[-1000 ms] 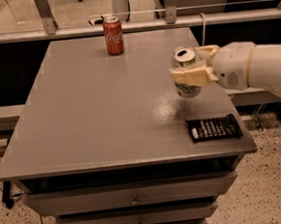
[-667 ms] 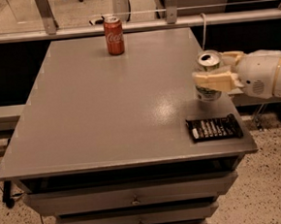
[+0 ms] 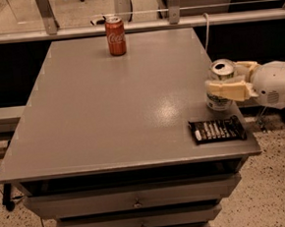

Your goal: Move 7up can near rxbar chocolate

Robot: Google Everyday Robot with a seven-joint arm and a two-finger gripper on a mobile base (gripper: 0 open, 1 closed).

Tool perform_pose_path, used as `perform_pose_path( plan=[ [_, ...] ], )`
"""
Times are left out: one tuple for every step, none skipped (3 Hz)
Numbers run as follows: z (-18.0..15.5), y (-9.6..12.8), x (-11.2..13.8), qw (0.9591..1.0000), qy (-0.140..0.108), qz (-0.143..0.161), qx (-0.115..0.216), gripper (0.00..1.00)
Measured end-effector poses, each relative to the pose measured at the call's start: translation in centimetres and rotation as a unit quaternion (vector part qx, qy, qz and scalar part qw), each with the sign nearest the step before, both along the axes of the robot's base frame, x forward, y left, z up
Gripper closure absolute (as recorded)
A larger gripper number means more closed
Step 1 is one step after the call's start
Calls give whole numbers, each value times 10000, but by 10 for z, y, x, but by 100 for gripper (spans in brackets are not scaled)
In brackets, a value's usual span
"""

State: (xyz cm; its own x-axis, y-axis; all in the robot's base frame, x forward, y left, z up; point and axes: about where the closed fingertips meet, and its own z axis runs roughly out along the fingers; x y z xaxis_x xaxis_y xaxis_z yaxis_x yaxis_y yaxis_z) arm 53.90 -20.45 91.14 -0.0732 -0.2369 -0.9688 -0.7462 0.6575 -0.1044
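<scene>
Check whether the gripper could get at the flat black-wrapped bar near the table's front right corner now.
Likely not for grasping: the gripper is shut on the silver-white aluminium can with green lettering. Otherwise the flat black-wrapped bar lies close by, nothing between them.

At the grey worktop's (image 3: 108, 113) right edge, the cream end effector (image 3: 222, 79) clasps the silver-white 7up can (image 3: 219, 103); the rxbar chocolate (image 3: 217, 129) is black, white-lettered.
</scene>
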Motion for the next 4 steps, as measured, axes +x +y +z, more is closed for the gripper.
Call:
perform_pose_path(
  plan=[
    [-4,7,4,9999,29,152,21,85],
    [-10,14,4,9995,111,297,-1,62],
    [-16,18,-4,9991,216,378,7,38],
    [-23,19,-14,9987,324,393,32,15]
  ],
)
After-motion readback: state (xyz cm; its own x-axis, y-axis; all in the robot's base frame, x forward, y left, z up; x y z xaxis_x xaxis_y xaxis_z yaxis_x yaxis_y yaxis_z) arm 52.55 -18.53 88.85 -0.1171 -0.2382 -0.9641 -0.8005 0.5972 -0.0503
